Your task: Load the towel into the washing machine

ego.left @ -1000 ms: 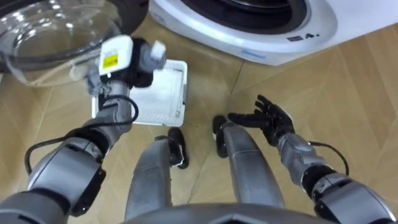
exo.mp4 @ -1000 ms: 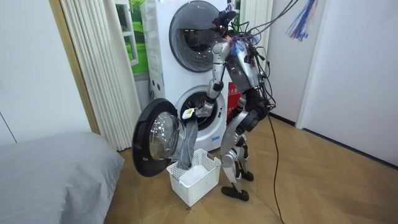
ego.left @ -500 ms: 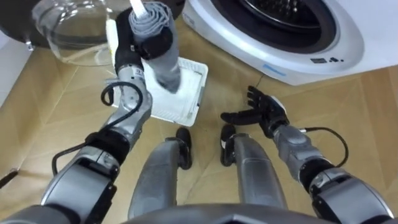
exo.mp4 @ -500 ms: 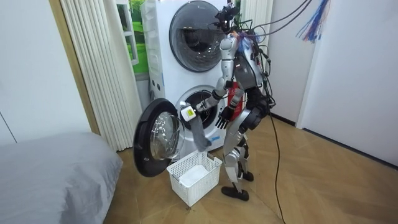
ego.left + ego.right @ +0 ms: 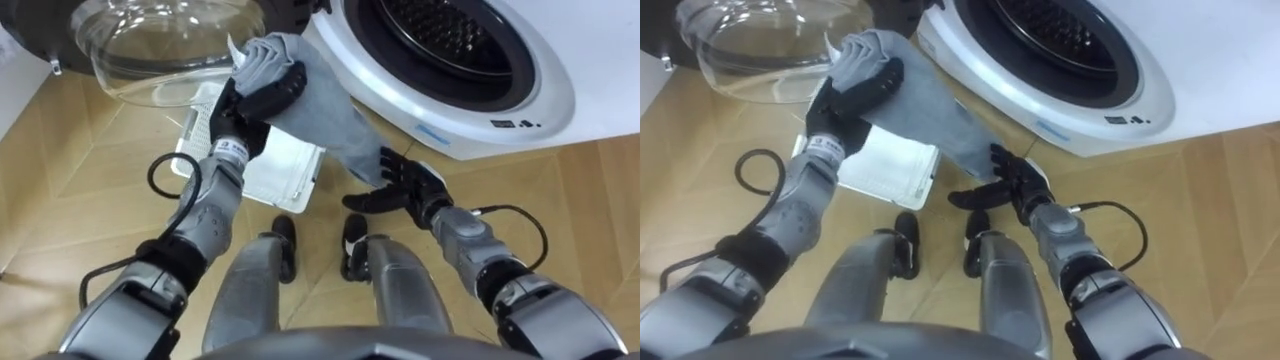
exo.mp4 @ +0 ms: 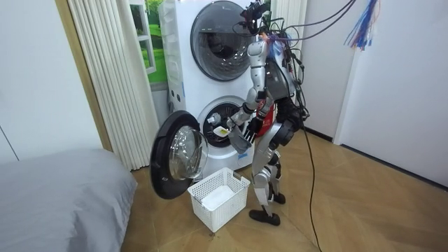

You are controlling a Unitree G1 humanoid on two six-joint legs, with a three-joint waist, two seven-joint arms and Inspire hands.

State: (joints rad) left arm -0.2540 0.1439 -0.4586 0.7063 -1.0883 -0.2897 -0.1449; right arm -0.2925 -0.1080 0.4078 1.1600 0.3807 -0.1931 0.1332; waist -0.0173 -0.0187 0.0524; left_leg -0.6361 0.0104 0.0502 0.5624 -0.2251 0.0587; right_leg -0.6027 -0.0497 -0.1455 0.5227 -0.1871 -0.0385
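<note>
My left hand [image 5: 252, 98] is shut on the top of a grey towel [image 5: 318, 112], held up in front of the washing machine's open drum [image 5: 447, 38]. The towel hangs slanting down to the right. Its lower end reaches my right hand [image 5: 408, 186], which is open with fingers spread and touches the cloth from below. In the room view I stand upright before the lower machine, with the towel [image 6: 239, 142] at the height of the drum mouth [image 6: 222, 123].
A white laundry basket [image 5: 262, 170] stands on the wooden floor below my left hand, beside my feet. The machine's round door [image 5: 165, 40] is swung open to the left. A second machine [image 6: 218, 31] is stacked above. A grey bed [image 6: 59, 203] lies at the room view's left.
My left hand has lifted the towel out of the basket and carried it almost straight up. My right hand has risen to meet the towel's lower end.
</note>
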